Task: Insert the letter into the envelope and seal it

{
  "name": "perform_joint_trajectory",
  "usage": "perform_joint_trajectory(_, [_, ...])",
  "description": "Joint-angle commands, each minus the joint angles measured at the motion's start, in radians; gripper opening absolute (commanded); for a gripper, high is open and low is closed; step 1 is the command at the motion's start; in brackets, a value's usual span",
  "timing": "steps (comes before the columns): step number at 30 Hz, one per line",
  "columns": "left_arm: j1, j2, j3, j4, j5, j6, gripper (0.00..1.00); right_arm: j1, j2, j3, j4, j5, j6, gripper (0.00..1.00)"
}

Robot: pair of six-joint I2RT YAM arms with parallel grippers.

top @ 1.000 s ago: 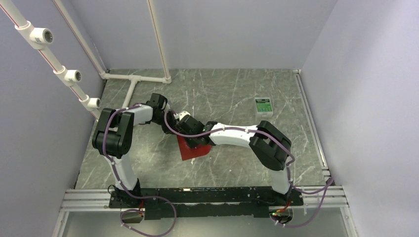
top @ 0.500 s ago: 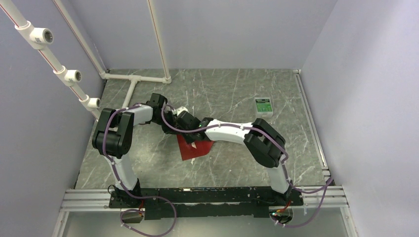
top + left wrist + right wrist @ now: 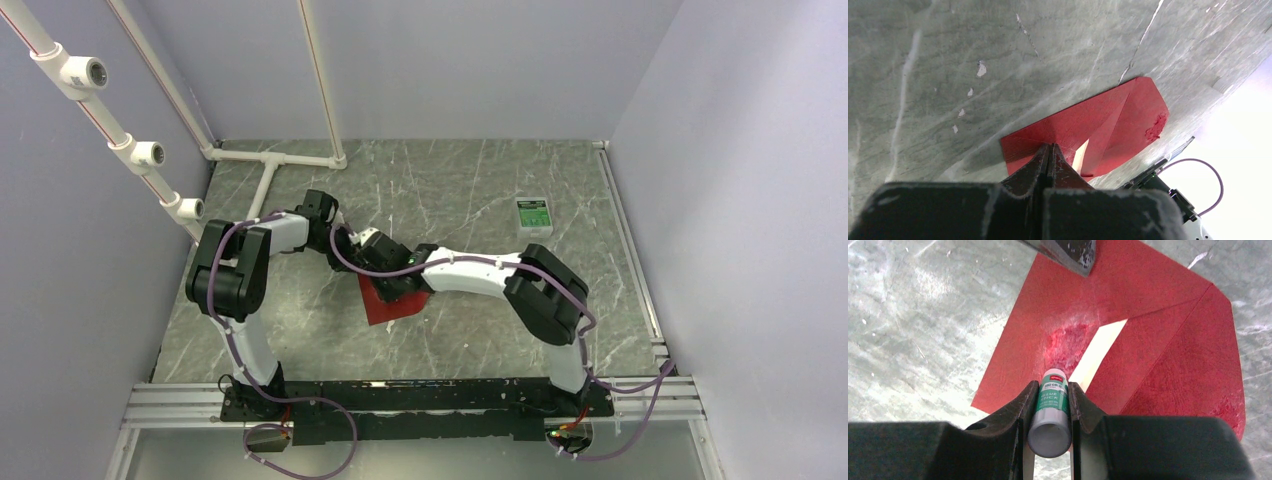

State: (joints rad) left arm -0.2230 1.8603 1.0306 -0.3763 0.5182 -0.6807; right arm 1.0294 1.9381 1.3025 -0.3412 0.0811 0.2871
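The dark red envelope [image 3: 392,306] lies flat on the table with its flap open. A strip of the pale tan letter [image 3: 1099,346] shows inside the envelope's opening, and also in the left wrist view [image 3: 1081,151]. My left gripper [image 3: 1050,146] is shut, its tips resting on the envelope [image 3: 1113,117] near one corner. My right gripper [image 3: 1053,383] is shut on a green-and-white glue stick [image 3: 1052,405], whose tip points at a smeared patch on the envelope [image 3: 1168,350]. The left fingertip [image 3: 1074,252] shows at the top of the right wrist view.
A small white-and-green box [image 3: 533,214] lies at the back right of the marble table [image 3: 470,180]. White PVC pipes [image 3: 272,158] run along the back left. Both arms cross over the table's middle, close together.
My right gripper, holding the glue stick, swung back and left over the envelope, then returned toward the near side. The left gripper and the envelope stayed put.
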Motion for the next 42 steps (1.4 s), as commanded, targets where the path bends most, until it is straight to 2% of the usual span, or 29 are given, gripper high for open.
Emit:
perform_joint_trajectory(1, [-0.009, 0.041, -0.056, -0.007, -0.164, 0.017, 0.02, 0.0, 0.109, 0.084, -0.112, 0.059, 0.012, 0.0])
perform_joint_trajectory(7, [-0.009, 0.048, -0.063, -0.007, -0.165, 0.02, 0.03, -0.022, 0.197, 0.189, -0.169, 0.146, 0.021, 0.0])
perform_joint_trajectory(13, [-0.009, 0.049, -0.061, -0.001, -0.164, 0.019, 0.02, -0.014, 0.109, 0.1, -0.157, 0.114, 0.011, 0.0])
perform_joint_trajectory(18, [-0.009, 0.056, -0.055, 0.005, -0.16, 0.015, 0.02, 0.024, 0.025, 0.007, -0.13, 0.01, -0.028, 0.0])
perform_joint_trajectory(23, [-0.009, 0.058, -0.053, 0.006, -0.159, 0.016, 0.02, 0.038, 0.014, -0.018, -0.108, -0.033, -0.036, 0.0])
perform_joint_trajectory(37, [-0.009, 0.055, -0.062, 0.002, -0.159, 0.019, 0.02, -0.019, 0.228, 0.255, -0.199, 0.232, 0.025, 0.0])
perform_joint_trajectory(42, [-0.009, 0.056, -0.056, -0.003, -0.157, 0.024, 0.02, -0.015, 0.16, 0.183, -0.192, 0.21, 0.033, 0.0])
